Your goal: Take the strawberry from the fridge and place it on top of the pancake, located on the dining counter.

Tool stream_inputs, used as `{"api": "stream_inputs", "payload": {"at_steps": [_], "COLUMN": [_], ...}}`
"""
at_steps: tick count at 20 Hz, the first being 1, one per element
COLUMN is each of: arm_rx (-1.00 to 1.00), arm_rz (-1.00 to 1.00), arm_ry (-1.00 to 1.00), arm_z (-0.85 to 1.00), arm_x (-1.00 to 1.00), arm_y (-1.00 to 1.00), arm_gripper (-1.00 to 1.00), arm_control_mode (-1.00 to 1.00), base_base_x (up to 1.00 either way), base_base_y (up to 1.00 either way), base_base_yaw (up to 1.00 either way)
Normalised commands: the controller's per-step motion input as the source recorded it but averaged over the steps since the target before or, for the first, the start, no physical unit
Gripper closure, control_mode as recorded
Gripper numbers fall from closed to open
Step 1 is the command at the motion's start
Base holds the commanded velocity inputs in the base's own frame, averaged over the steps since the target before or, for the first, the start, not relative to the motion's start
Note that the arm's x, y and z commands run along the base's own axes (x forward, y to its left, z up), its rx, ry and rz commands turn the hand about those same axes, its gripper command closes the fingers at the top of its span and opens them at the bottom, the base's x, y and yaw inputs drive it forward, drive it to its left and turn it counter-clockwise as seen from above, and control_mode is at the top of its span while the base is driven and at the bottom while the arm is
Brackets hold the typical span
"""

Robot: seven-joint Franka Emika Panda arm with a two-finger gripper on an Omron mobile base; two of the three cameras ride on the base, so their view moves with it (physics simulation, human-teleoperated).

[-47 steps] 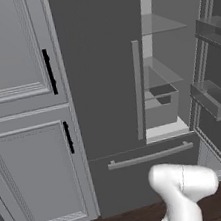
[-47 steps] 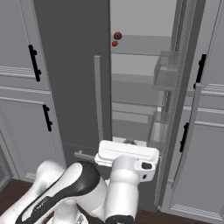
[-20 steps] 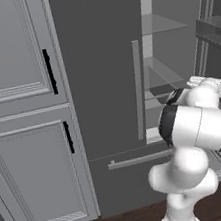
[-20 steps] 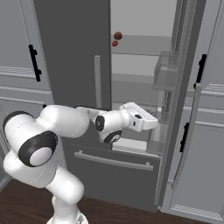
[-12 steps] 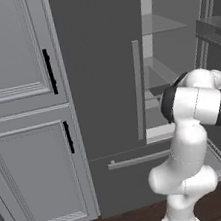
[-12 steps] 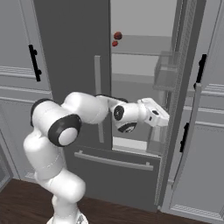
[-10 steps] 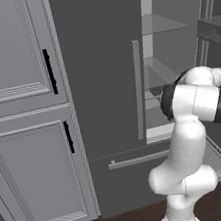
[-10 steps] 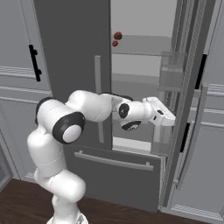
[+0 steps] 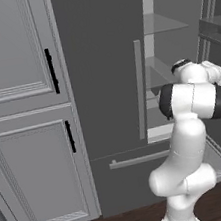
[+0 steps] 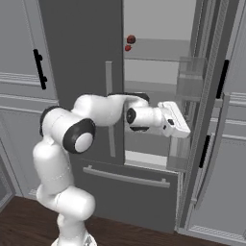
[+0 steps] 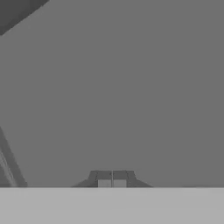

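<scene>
Right base view, one strawberry [image 10: 128,48], one fridge [image 10: 86,57]

Gripper [image 11: 112,178]: 2 fingertips pressed together, facing a blurred flat grey surface, can't tell which part of the fridge [image 10: 81,57]. In the right base view the fingers sit behind the hand. Strawberry [image 10: 128,48] too small to make out beside the dark red fruit [image 10: 130,39]. Fridge top cropped.
</scene>
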Motion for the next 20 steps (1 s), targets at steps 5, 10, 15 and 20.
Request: {"api": "stream_inputs", "payload": {"at_steps": [5, 10, 15, 20], "arm_rx": [0.05, 0.16, 0.13, 0.00], "arm_rz": [0.08, 0.22, 0.26, 0.20], "arm_ry": [0.10, 0.23, 0.08, -0.18], "arm_z": [0.51, 0.64, 0.99, 1.00], "arm_x": [-0.69, -0.66, -0.58, -0.64], "arm_y": [0.93, 0.95, 0.69, 0.63], "arm_gripper": [1.00, 1.00, 1.00, 1.00], "arm_control_mode": [-1.00, -1.00, -1.00, -1.00], "base_base_x": [0.00, 0.00, 0.00, 0.00], "base_base_y": [0.00, 0.00, 0.00, 0.00], "base_base_yaw": [0.00, 0.00, 0.00, 0.00]}}
